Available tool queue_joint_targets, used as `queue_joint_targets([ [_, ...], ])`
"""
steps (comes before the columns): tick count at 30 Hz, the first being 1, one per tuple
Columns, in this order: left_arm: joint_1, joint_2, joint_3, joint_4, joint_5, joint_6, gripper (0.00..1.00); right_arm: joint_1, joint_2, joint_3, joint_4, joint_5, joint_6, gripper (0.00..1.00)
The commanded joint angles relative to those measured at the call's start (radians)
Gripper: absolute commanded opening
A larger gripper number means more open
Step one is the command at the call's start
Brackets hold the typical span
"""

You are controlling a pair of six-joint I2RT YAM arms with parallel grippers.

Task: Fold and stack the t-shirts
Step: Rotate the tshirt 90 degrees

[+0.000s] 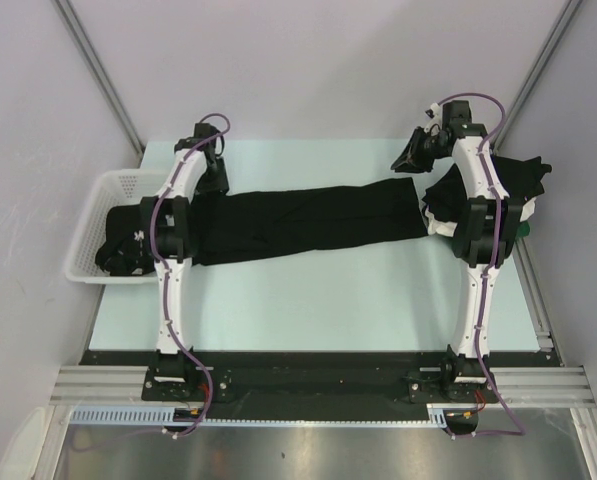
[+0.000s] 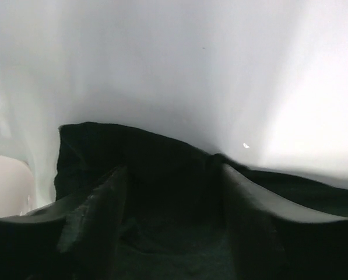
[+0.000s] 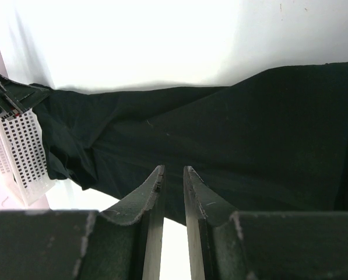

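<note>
Closest to my left wrist camera are the fingers of the left claw (image 2: 172,175). They stand well apart, open, with dark cloth lying in the gap between them and bunching up just beyond their tips. On the right wrist camera the fingers of the right claw (image 3: 172,169) are nearly together, with only a slim gap. They do not pinch any cloth, though the fabric fills the view just past their tips. From above, both arm bases sit at the near edge of the pale table (image 1: 328,300), and a bare strip of table lies between them and the work. Further in, a black t-shirt (image 1: 308,220) lies stretched into a long band across the middle of the table, running from the left arm to the right. Its left end is under the left claw and its right end reaches up to the right claw. At the left edge a white mesh basket (image 1: 103,190) holds a bundle of dark shirts (image 1: 128,240). At the right edge, partly under the right arm, lies a pile of black clothes (image 1: 523,180), with a scrap of white at its near left side and a bit of green at its right. Beyond that are only the grey walls.
</note>
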Motion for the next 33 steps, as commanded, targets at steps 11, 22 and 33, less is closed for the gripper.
queue_joint_targets([
  [11, 0.02, 0.064, 0.011, -0.032, 0.024, -0.018, 0.11, -0.007, -0.039, 0.01, -0.005, -0.014, -0.003, 0.23],
  [22, -0.024, 0.087, 0.127, 0.064, 0.071, -0.02, 0.0, 0.025, -0.018, 0.042, -0.017, 0.01, -0.003, 0.22],
  [33, -0.041, 0.039, 0.1, 0.337, 0.221, -0.159, 0.0, 0.079, -0.015, 0.036, -0.011, 0.015, -0.01, 0.19],
])
